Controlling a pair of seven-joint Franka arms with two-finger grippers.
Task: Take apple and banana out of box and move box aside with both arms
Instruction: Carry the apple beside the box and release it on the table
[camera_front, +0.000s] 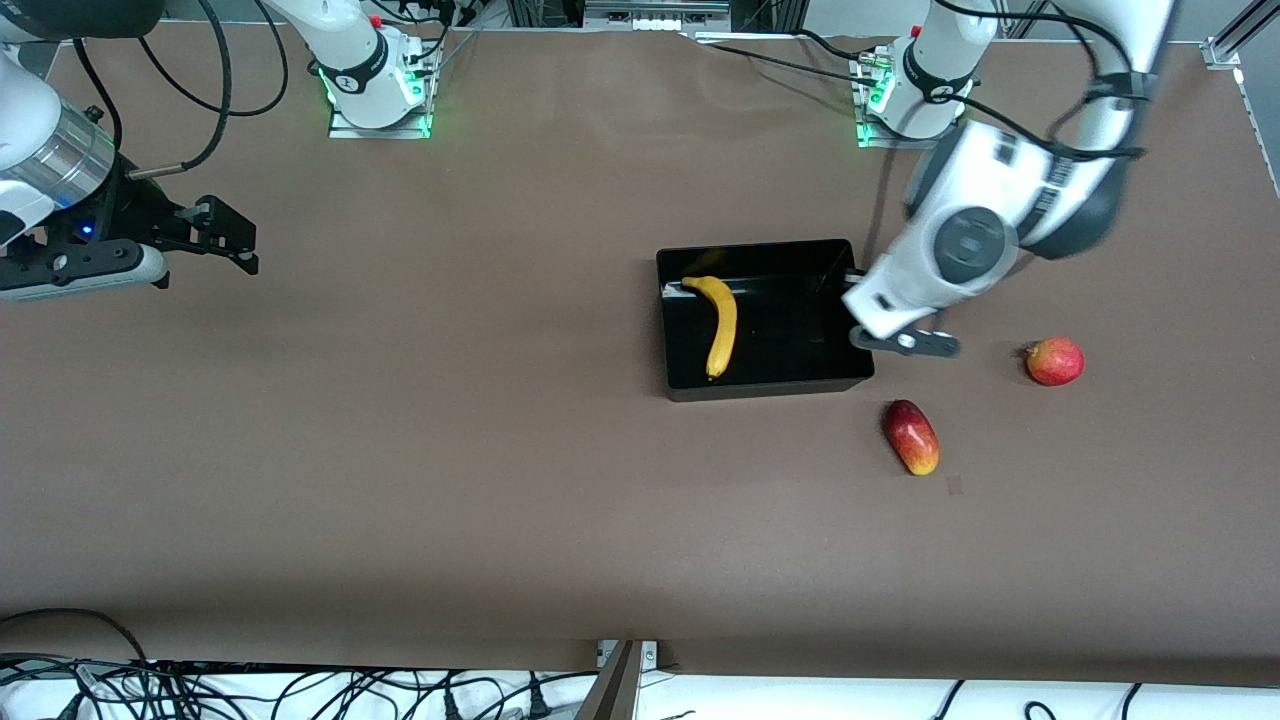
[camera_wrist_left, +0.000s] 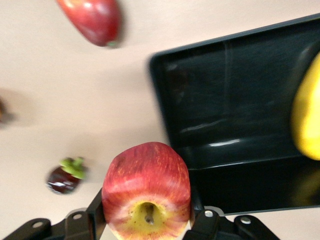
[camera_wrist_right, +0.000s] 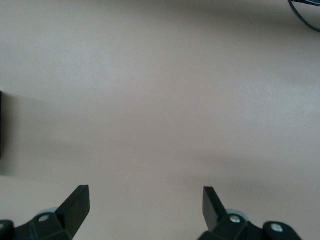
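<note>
Right now the big brown table (camera_front: 450, 450) holds the black box (camera_front: 790, 385) near its middle. Inside the box lies the long yellow banana (camera_front: 719, 325), at the side toward the right arm's end. The left gripper (camera_wrist_left: 147, 227) hangs over the box's edge at the left arm's end, and its jaws pinch the small red apple (camera_wrist_left: 146, 197) between them. The right gripper (camera_wrist_right: 145, 202) hangs over bare table at the right arm's end, jaws spread wide with nothing in them; that arm waits. On the table near the box are a round red fruit (camera_front: 1055, 361), an oblong red-yellow fruit (camera_front: 911, 437) closer to the front camera, and a small dark purple fruit (camera_wrist_left: 65, 177) with a green top.
</note>
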